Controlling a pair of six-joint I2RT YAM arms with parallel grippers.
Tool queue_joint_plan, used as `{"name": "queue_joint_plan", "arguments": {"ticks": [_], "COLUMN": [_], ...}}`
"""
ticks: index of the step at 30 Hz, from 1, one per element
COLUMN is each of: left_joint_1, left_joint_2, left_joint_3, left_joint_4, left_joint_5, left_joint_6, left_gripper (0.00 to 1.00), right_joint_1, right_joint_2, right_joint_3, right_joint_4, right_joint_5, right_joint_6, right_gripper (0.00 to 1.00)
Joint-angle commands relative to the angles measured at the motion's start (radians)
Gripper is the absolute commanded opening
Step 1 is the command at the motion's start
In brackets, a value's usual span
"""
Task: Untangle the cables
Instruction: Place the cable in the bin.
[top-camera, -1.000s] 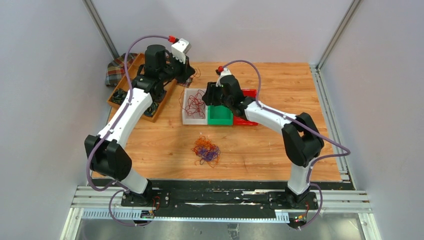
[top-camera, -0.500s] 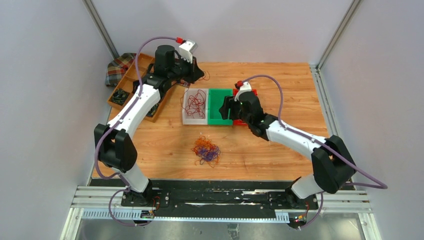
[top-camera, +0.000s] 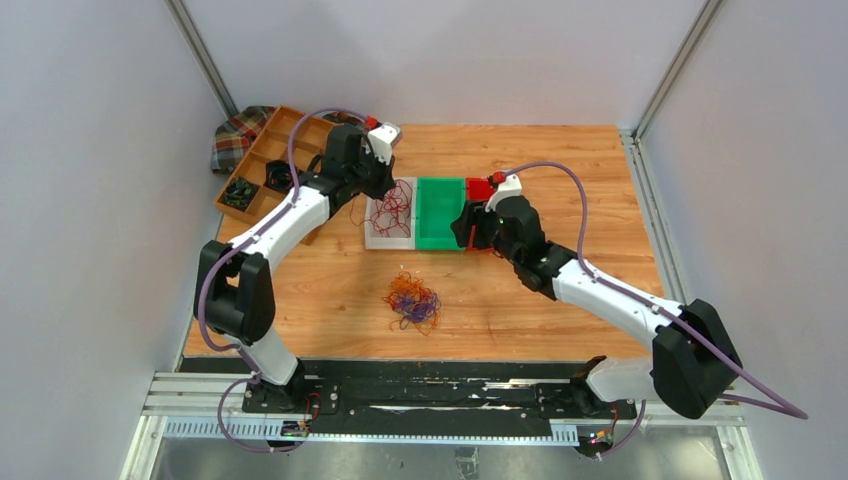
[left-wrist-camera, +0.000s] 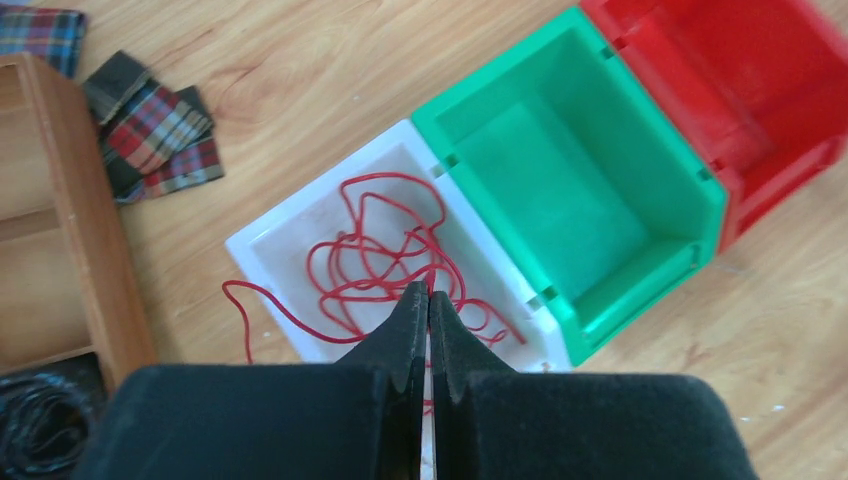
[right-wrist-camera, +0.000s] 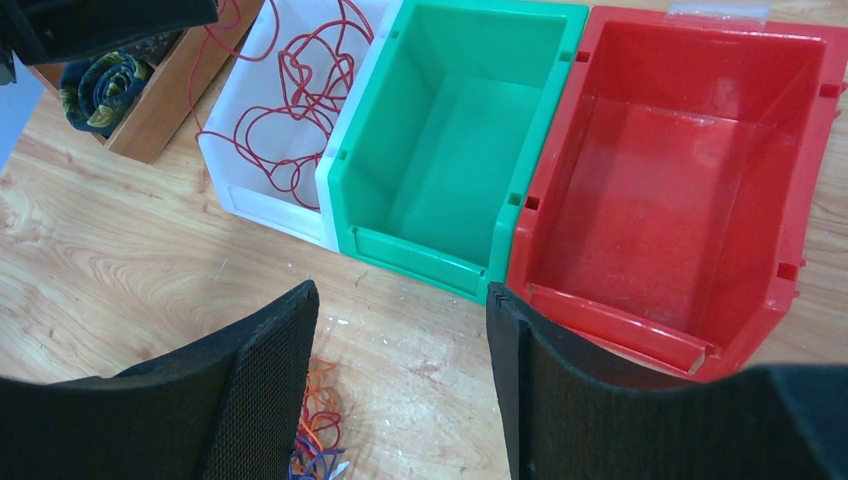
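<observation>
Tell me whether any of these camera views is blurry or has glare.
Left wrist: the red plastic bin looks soft and smeared toward the top right corner, the left and right edges are blurred too, and only the middle is crisp. Right wrist: sharp, with a pale sheen on that bin's floor. Top external: even light, faint soft shadows, no glare.

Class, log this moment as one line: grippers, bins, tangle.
left gripper: shut on red cable over white bin | right gripper: open, empty | green bin, red bin: empty | tangle: on table, untouched
</observation>
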Motion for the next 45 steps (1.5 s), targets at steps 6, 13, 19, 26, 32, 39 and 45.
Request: {"name": "queue_joint_plan", "arguments": {"ticks": [6,13,19,26,32,39,45], "left_joint_1": [-0.075,-0.127,-0.127,-0.119,-0.100,0.067,0.183], "left_joint_2": [0.051,0.121,0.168,0.102,0.021,-0.021,-0.022], "left_joint_3": [-0.034,-0.032,-0.002,0.089,0.206,0.155,-0.013], "left_joint_4": [0.057,0.093,0.076,-0.088,-0.289,-0.372,-0.347], "left_joint_5": [-0.171,-0.264,-0.274,-0.211,-0.208,-0.123,-0.014], "left_joint_6": [0.226,0.282,0.268,0.289,0.297,0.242,0.205], "left_gripper": [0.00,0.00,0.02,0.67,0.81,0.88,0.81], "right_joint_1": [-0.010,-0.010,-0.010,-0.011,-0.010,-0.008,-0.005], "right_joint_2": [-0.045,-0.092,-0.120,-0.134,-0.126,-0.129,-0.128], "right_joint_3": [-0.020,-0.042,-0.063,-0.064,-0.057,-0.062,-0.075], "right_joint_4": [-0.011,-0.037,-0.044,-0.044,-0.039,-0.041,-0.040], "right_joint_5": [0.026,0.035,0.036,0.023,0.008,-0.021,-0.037], "right_joint_6": [0.032,0.039,0.046,0.048,0.052,0.058,0.065], "right_gripper": [0.62,0.62,0.62,0.62,0.62,0.62,0.62]}}
